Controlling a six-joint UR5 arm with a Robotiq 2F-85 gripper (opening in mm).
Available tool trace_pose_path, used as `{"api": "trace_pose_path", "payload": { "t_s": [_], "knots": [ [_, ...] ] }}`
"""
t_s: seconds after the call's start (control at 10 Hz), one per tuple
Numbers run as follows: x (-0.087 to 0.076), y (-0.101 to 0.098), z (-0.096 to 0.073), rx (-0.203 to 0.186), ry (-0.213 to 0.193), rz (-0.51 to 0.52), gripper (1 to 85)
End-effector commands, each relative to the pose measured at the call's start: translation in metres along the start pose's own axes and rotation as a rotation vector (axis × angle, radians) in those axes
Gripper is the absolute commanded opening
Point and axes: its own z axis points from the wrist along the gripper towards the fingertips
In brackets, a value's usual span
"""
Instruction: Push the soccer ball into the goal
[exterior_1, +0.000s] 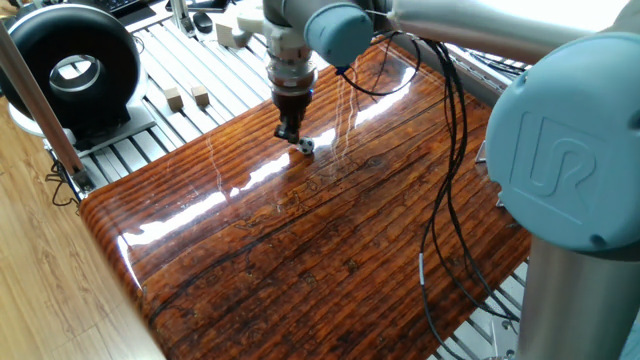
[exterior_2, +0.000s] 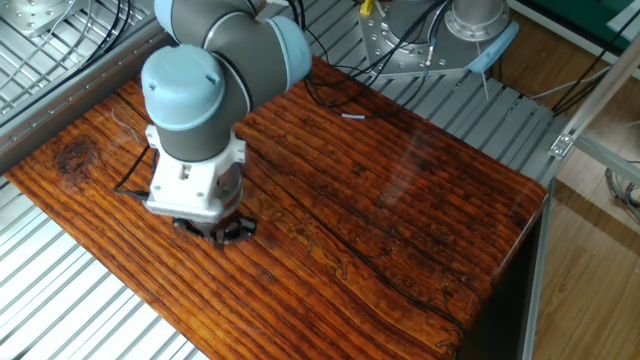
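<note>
1. The gripper (exterior_1: 289, 133), in the upper centre of one fixed view, points straight down with its tip low over the wooden tabletop (exterior_1: 300, 250), a posture suited to sweeping rather than grasping; its fingers appear pressed together.
2. The soccer ball (exterior_1: 305, 146) lies on the tabletop just right of and below the tip, seemingly touching it.
3. The goal appears in neither view, so the push direction cannot be judged.
4. In the other fixed view, the wrist hides the ball but not the tip.
</note>
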Motion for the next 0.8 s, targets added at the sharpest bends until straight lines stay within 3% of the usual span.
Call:
{"api": "trace_pose_path", "payload": {
  "t_s": [0.0,0.1,0.2,0.5,0.7],
  "knots": [
    [0.037,0.014,0.001,-0.078,0.103,0.065,1.0],
    [0.042,0.009,0.0,-0.059,0.12,0.059,1.0],
    [0.04,0.011,0.0,-0.064,0.115,0.058,1.0],
    [0.034,0.045,-0.008,-0.17,0.106,0.087,1.0],
    [0.055,0.049,-0.015,-0.169,0.181,0.133,1.0]
  ]
}}
